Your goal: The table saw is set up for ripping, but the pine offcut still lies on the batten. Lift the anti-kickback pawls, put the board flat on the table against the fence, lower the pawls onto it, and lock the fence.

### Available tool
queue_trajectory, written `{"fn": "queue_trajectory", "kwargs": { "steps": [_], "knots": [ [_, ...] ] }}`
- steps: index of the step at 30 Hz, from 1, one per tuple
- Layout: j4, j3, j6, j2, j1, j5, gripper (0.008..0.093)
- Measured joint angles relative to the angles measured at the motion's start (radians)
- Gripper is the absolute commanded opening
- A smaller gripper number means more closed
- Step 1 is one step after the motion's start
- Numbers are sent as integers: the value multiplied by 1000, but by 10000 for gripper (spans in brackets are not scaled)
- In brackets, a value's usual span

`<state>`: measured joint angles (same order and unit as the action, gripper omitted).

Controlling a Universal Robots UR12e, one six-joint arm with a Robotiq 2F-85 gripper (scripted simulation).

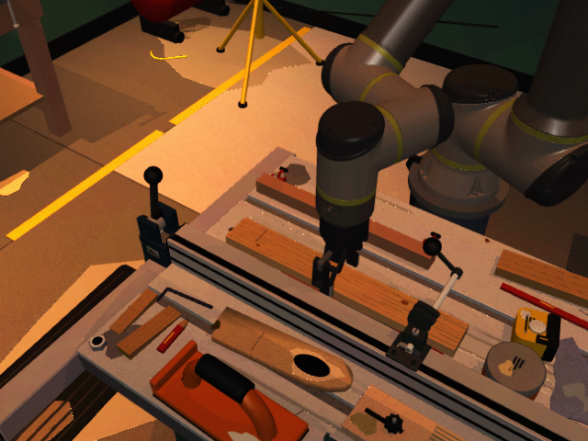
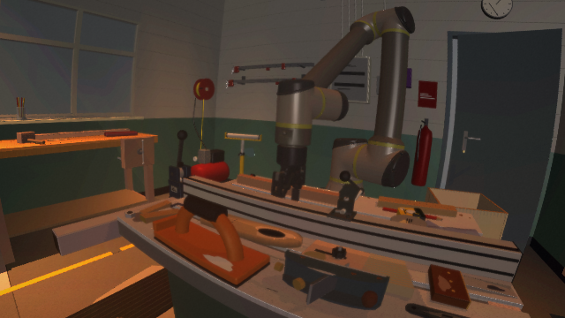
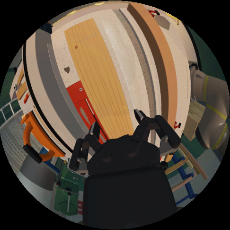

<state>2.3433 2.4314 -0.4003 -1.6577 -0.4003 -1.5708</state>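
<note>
On the saw table the pine board [image 1: 344,280] lies flat along the grey fence [image 1: 304,294]. In the wrist camera the board [image 3: 101,80] runs beside a red insert [image 3: 81,101]. The batten [image 1: 342,220] lies bare behind the board, along the far side of the table. The pawl assembly [image 1: 415,327] with its ball-tipped lever [image 1: 432,246] sits at the board's near end. The fence lock lever [image 1: 153,178] stands upright at the fence's far end. My gripper [image 1: 328,274] [image 3: 118,123] [image 2: 287,185] hovers over the middle of the board. It is open and holds nothing.
An orange push block [image 1: 228,394] and a wooden push stick [image 1: 280,349] lie in front of the fence. Small offcuts [image 1: 142,323] and a hex key lie at the left. A tape measure [image 1: 536,330], a can [image 1: 515,370] and another board [image 1: 541,275] sit at the right.
</note>
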Motion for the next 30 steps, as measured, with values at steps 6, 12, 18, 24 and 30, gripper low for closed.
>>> {"fn": "queue_trajectory", "kwargs": {
  "steps": [6,12,18,24,30],
  "knots": [
    [-1,0,0,0,0,0,880],
    [-22,-8,0,-14,0,0,880],
    [-79,-30,0,-50,0,0,880],
    [-153,-62,0,-93,0,0,880],
    [-215,-92,0,-126,0,0,880]
  ]
}}
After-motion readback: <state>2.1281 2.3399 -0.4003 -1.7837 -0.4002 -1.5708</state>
